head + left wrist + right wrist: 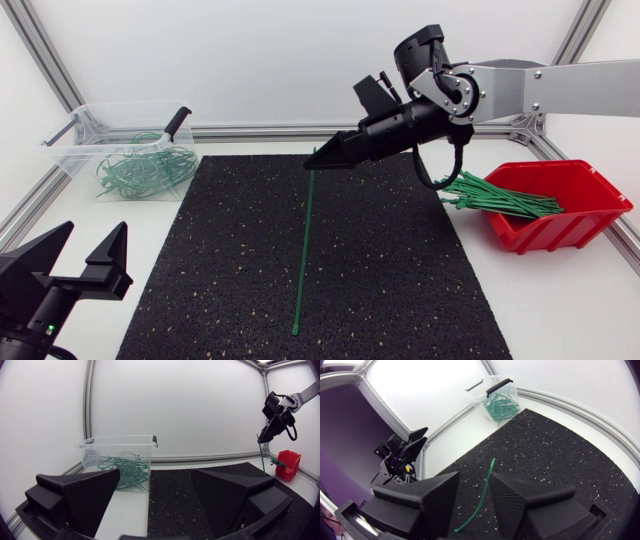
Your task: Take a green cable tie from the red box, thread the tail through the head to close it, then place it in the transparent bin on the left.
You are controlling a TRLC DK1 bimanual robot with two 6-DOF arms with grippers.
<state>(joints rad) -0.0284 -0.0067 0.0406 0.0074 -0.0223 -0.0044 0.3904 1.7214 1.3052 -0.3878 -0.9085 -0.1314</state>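
Black mat (400,280) on the counter (560,300), transparent bin (75,150) far left, red box (590,215) right. The right tool (325,157) pinches the top end of a green cable tie (304,250), dangling it over mid-mat; the left tool (92,235), near left, gapes empty. Light, springy and probably slick, the tie is likely best gripped near its head.
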